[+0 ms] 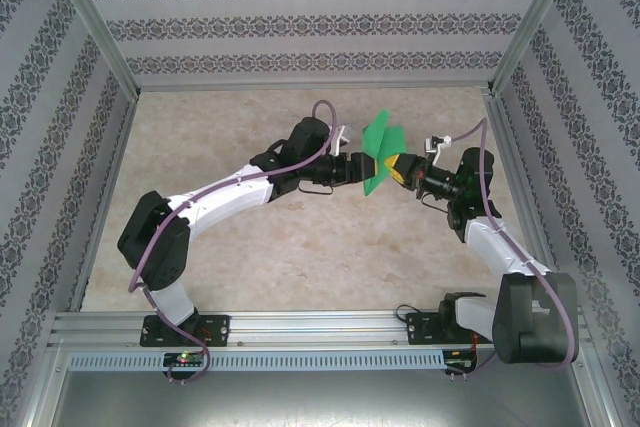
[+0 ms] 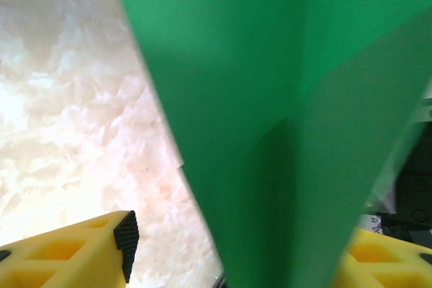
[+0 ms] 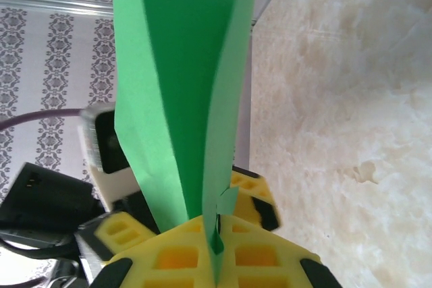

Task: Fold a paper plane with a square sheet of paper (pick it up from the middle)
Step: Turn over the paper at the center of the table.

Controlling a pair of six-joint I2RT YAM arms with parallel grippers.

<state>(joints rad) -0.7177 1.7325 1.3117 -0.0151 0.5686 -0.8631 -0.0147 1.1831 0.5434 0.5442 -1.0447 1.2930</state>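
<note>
1. Top view:
   - Both arms reach in toward the middle of the surface (image 1: 250, 247), tips facing each other.
   - The sheet of paper (image 1: 381, 143), bright green and already folded, stands on edge betw. them rather than lying flat.
   - We see the left gripper (image 1: 365, 168) just at the paper's left side and the right gripper (image 1: 399, 169) just at its right.
   - From up here we can't tell the jaw state of either.
   - Patterned walls (image 1: 300, 17) close the surface on 3 sides.

2. Left wrist view:
   - The paper (image 2: 270, 65) rises through the centre and right of the pic, w/ a crease running up it.
   - The left gripper (image 2: 243, 242) is released, its yellow fingers (image 2: 88, 254) spread wide.
   - The finger w/ the black pad stands clear of the sheet, w/ pale marbled surface (image 2: 67, 99) showing in the gap.
   - The other finger sits at the paper's far edge. Touching or not, we can't tell.

3. Right wrist view:
   - The right gripper (image 3: 216, 251) is clenched on the bottom edge of the paper (image 3: 175, 65).
   - The sheet comes straight up out of the seam betw. its yellow fingers (image 3: 169, 261).
   - Above the grip the paper opens into a narrow V, 2 layers w/ the fold at the bottom. A small torn or bent nick shows right at the pinch.
   - Behind the sheet are the fingers of the left gripper (image 3: 125, 231), one on each side of the paper.
   - The surface (image 3: 351, 133) is to the right, the patterned wall (image 3: 40, 65) to the left.
</note>
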